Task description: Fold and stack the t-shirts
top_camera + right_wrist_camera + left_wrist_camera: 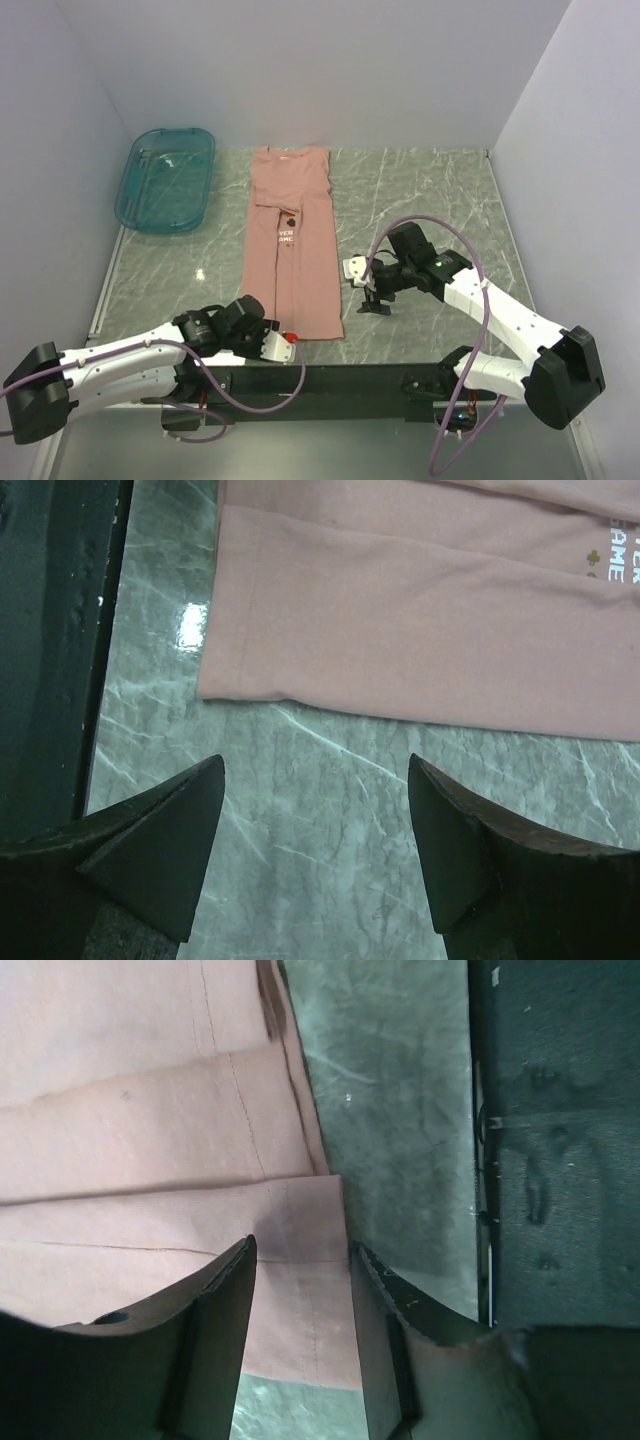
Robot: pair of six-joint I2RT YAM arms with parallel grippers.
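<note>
T-shirt (292, 240) lying lengthwise near-to-far, collar pointing away. Left hand (300, 1250) straddling near hem, part-open; right hand (315, 770) gaping wide.

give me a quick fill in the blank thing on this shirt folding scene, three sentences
1. In the top view, the translucent teal plastic bin sits to the ____ of the dusty-pink cotton t-shirt, which lies folded into a long strip.
2. The left hand is at the stitched ____ at the t-shirt's near end.
3. The right hand is wide ____ over the bare grey marble-look table, beside the t-shirt.

Missing words: left; hem; open
</note>
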